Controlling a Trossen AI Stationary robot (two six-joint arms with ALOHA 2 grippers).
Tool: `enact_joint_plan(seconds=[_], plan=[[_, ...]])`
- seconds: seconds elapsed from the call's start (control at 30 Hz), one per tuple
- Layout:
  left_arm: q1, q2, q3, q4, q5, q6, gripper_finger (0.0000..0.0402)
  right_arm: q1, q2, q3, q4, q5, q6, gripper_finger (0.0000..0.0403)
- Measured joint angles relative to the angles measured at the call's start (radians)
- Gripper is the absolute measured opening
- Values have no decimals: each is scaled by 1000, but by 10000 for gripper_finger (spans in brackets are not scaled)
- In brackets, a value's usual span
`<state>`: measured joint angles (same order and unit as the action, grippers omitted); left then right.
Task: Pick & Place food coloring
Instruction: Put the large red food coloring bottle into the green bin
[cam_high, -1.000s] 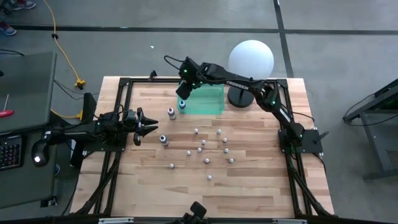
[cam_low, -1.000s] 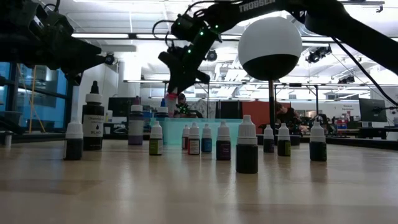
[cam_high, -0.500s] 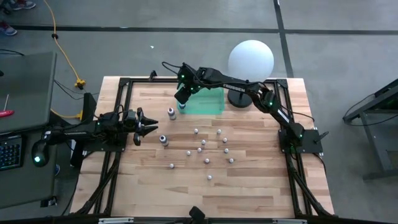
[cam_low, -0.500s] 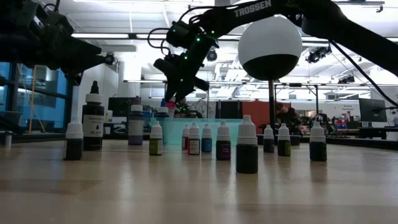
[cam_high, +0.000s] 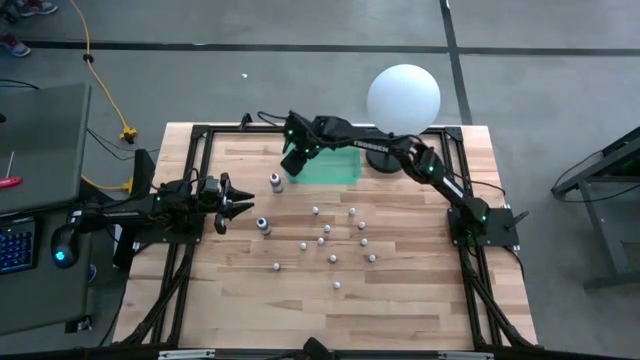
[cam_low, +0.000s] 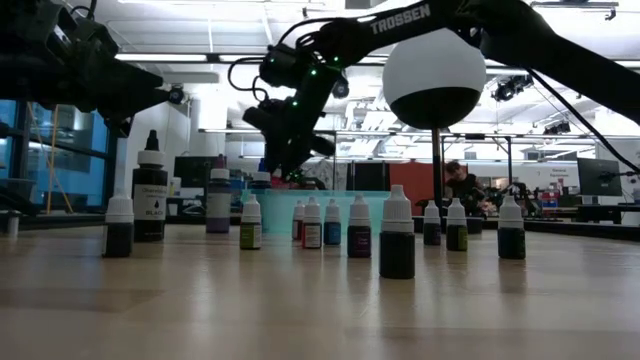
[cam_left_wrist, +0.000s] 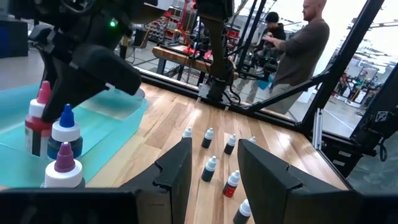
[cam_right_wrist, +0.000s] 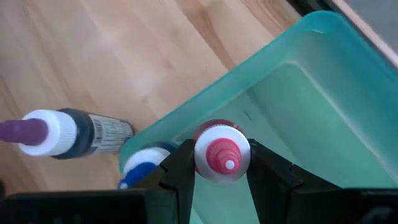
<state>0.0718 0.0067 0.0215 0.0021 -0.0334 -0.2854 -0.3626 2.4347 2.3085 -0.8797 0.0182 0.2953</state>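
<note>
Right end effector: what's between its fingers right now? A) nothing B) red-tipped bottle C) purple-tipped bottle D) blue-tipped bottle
B. In the right wrist view the right end effector has its fingers on either side of the red-tipped bottle at the teal bin corner; the blue-tipped bottle and purple-tipped bottle sit outside its grip.

Pale planked wood table (cam_high: 400, 290), translucent teal plastic bin (cam_right_wrist: 298, 118), matt white sphere (cam_high: 403, 96)
</note>
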Motion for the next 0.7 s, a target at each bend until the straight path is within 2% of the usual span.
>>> enact_joint_plan(seconds=[0.4,0.7], plan=[[0,0,0,0,0,0,129,-4,4,0,19,-34,-19,117],[0,0,0,0,0,0,129,-4,2,0,41,-40,-34,161]])
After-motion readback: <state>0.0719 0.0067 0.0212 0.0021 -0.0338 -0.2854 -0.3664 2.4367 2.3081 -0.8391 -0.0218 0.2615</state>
